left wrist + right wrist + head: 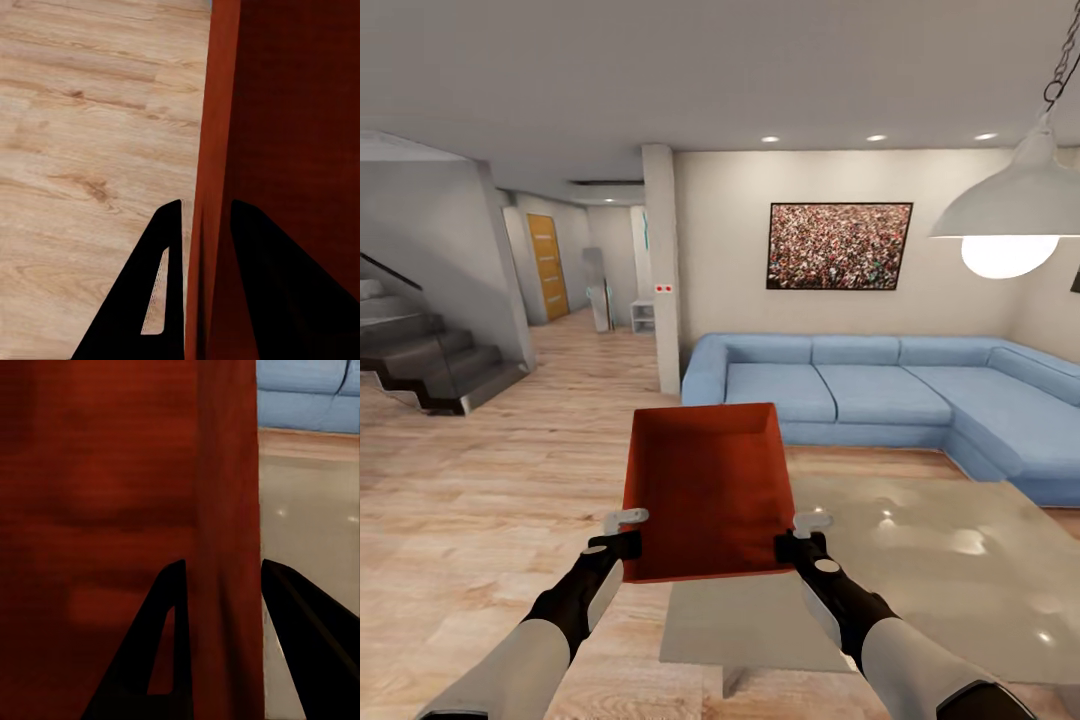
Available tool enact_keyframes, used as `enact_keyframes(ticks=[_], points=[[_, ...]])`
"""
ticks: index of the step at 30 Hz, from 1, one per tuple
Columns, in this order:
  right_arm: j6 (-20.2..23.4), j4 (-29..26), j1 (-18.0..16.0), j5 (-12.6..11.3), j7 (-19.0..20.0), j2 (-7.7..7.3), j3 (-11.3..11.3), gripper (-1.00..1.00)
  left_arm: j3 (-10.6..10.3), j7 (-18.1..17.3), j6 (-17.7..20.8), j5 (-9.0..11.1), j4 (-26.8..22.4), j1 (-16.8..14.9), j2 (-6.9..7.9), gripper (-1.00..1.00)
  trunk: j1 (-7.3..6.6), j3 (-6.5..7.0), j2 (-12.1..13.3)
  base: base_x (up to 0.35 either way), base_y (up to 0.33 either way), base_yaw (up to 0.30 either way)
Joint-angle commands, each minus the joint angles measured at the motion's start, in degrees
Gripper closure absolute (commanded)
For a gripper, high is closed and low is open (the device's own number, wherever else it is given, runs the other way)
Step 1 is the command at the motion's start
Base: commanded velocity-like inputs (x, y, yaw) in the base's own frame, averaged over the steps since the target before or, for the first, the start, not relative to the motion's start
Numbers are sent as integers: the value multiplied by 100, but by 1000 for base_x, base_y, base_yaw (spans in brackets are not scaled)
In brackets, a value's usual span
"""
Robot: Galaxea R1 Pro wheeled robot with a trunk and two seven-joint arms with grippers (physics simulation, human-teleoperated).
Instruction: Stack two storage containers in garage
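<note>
I hold one orange-red storage container (710, 490) up in front of me, open side up, in the living room. My left gripper (628, 535) is shut on its left wall near the front corner, and my right gripper (800, 538) is shut on its right wall. In the left wrist view the container's wall (214, 150) runs between the two dark fingers (161, 300). The right wrist view has the right wall (225, 547) clamped between the fingers (161, 652). The container is empty inside.
A glass coffee table (920, 560) stands just ahead on the right, under the container's right side. A blue corner sofa (880, 390) lines the far wall. A white pillar (663, 270), stairs (430, 365) at left and a hallway with a wooden door (547, 265) lie ahead left. A pendant lamp (1015, 215) hangs at right.
</note>
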Motion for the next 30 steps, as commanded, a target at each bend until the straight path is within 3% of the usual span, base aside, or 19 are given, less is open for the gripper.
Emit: enact_keyframes(ticks=[1,30], points=[[-30,204,-3,-99,-46,-8,29,100,33,49,32,-57,-32,-3,3,100,2,-2,-5,0,0,268],[-30,204,-3,-101,-46,-4,29,100,34,49,34,-57,-32,-3,-3,100,2,-2,-5,0,0,268]])
